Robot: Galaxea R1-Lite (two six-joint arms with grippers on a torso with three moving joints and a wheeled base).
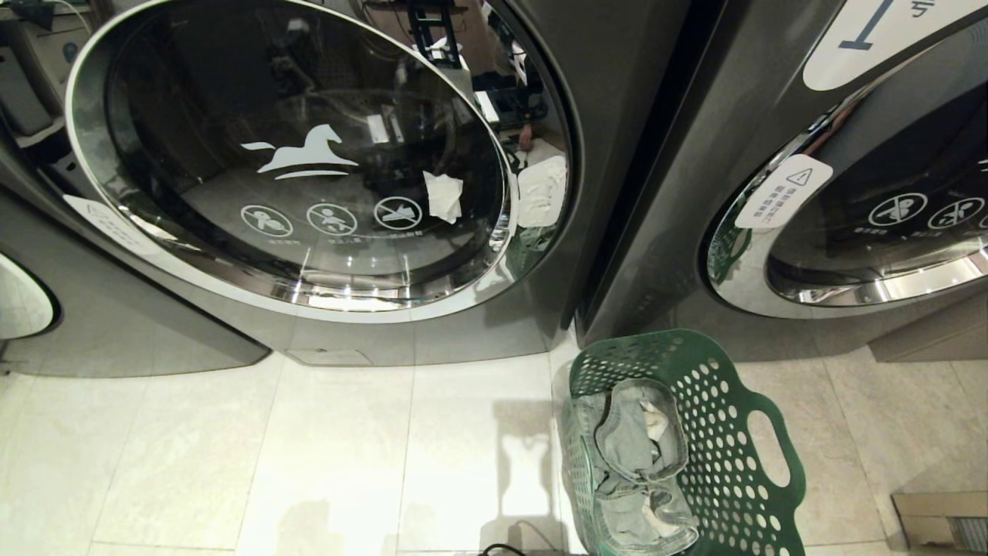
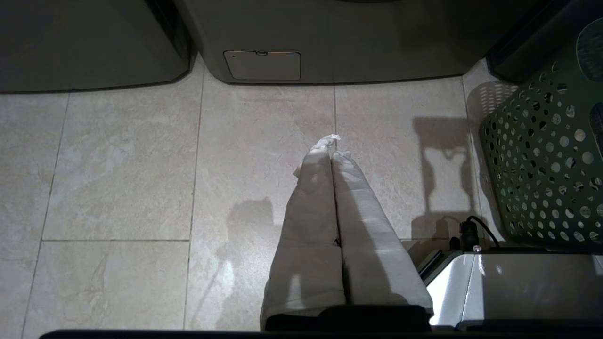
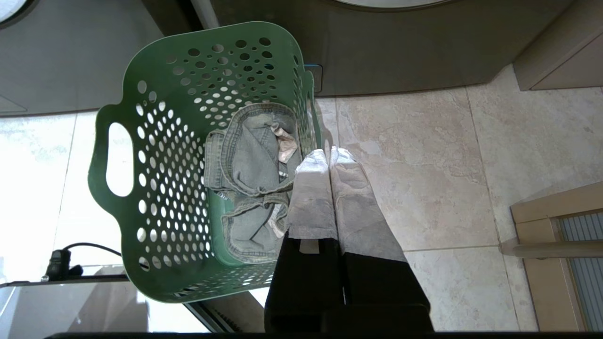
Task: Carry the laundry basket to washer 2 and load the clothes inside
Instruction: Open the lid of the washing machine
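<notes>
A green perforated laundry basket (image 1: pixel 741 463) stands on the tiled floor in front of the gap between two washers. Grey jeans (image 1: pixel 637 455) lie crumpled inside it. The washer on the left (image 1: pixel 617 116) has a round glass door (image 1: pixel 301 162) with a white horse logo, which is shut; I see no number on this washer. The washer on the right (image 1: pixel 772 77) carries a label with a 1. Neither arm shows in the head view. My right gripper (image 3: pixel 328 155) is shut and empty, beside the basket (image 3: pixel 155 197) rim and the jeans (image 3: pixel 254 160). My left gripper (image 2: pixel 332 147) is shut over bare tile, with the basket (image 2: pixel 546 160) off to its side.
A cardboard box (image 1: pixel 938 521) sits on the floor at the far right, near a wooden frame (image 3: pixel 556 226). My own base with a black cable (image 2: pixel 476 230) lies to the near left of the basket. A small service flap (image 2: pixel 262 65) is low on the left washer's front.
</notes>
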